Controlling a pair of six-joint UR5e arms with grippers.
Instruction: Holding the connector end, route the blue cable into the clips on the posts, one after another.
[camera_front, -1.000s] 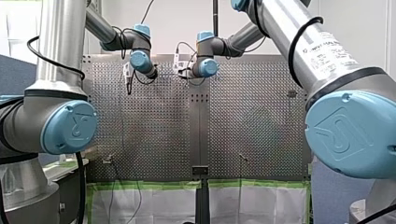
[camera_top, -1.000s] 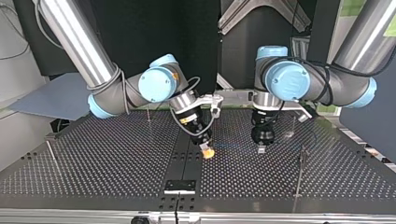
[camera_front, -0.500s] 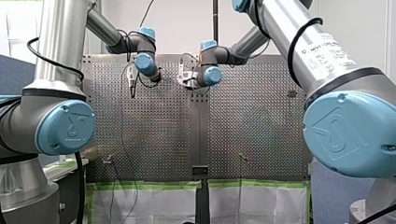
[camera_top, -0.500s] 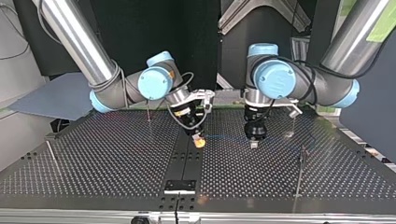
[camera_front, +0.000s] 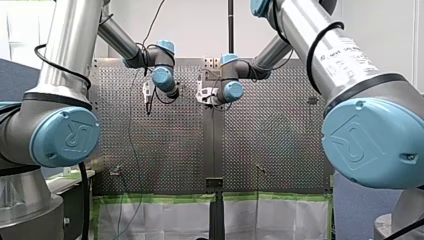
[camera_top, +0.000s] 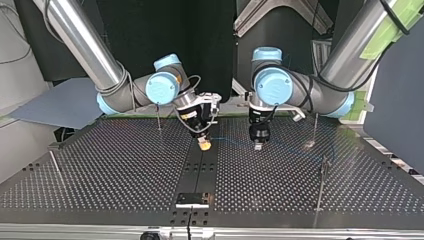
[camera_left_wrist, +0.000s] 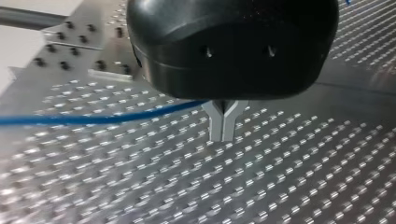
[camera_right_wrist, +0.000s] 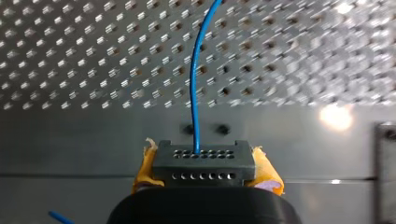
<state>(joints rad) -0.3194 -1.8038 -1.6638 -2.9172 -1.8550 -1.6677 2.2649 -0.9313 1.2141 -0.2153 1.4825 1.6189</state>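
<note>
**Surroundings.** Thin posts stand on the perforated table (camera_top: 110, 170). One post (camera_top: 159, 119) is behind my right gripper (camera_top: 204, 145), and another post (camera_top: 320, 182) is at the top view's right, well apart from both grippers.

**Cable.** The yellow pads (camera_right_wrist: 268, 175) of my right gripper pinch the black connector (camera_right_wrist: 204, 161). The blue cable (camera_right_wrist: 194, 84) leaves the connector's face and points straight ahead. It runs roughly level across the top view to my left gripper (camera_top: 258, 145).

**Left gripper.** The tips of its metal fingers (camera_left_wrist: 216, 125) are pressed together, with the cable in the fork above them.
</note>
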